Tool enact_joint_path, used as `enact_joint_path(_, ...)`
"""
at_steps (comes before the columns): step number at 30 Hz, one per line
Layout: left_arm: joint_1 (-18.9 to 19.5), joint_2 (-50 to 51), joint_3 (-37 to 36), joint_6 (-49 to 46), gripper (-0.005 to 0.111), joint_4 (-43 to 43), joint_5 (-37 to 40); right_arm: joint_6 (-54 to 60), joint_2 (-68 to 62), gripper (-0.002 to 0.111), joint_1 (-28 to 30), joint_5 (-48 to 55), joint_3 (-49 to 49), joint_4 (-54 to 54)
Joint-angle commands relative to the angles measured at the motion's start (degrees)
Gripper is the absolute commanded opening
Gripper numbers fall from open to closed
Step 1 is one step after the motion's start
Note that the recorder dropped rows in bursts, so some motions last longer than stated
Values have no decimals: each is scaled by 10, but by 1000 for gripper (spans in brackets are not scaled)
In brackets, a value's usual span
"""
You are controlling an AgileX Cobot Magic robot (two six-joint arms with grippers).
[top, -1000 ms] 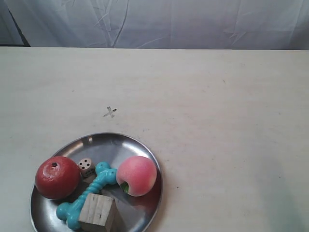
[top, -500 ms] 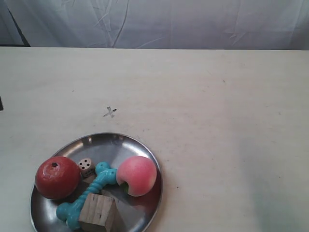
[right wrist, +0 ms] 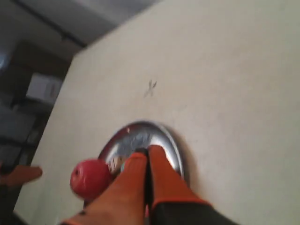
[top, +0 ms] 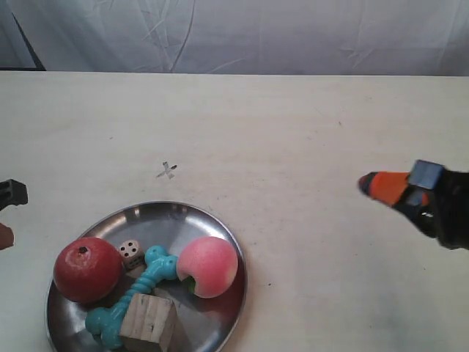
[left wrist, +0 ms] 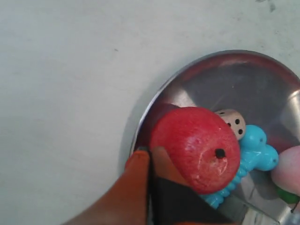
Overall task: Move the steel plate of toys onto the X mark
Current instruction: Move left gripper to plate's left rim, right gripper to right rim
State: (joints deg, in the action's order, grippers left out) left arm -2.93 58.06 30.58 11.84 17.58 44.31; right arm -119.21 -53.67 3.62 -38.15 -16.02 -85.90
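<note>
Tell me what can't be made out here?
Exterior view: the plate is cut off by the bottom edge.
Left wrist view: the peach is cut by the frame edge; the apple hides part of the bone.
Right wrist view: blurred; the right gripper covers much of the plate.

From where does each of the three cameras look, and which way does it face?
Left wrist: behind the shut left tool, close over the plate rim, facing down at the apple.
Right wrist: behind the shut right tool, farther off, facing across the table at the plate and X mark.
Exterior: high, apart from the robot, facing down toward the backdrop; both tools show at its side edges.
Shared: all show plate and apple.
</note>
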Motion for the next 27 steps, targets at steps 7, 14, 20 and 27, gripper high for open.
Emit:
enact_joint_path(7, 70, 22, -53, -245, 0, 264, 70, -20, -317, 0, -3, -132, -129, -141)
enact_joint_path(14, 70, -1, -61, -234, 0, 189, 96, -20, -333, 0, -17, -93, -129, -141)
enact_joint_path(20, 67, -3, -61, -241, 0, 173, 79, -20, -357, 0, -114, -65, -129, -141)
enact_joint_path(27, 67, 3, -63, -288, 4, 183, 49, -20, -369, 1, -151, -42, -129, -141)
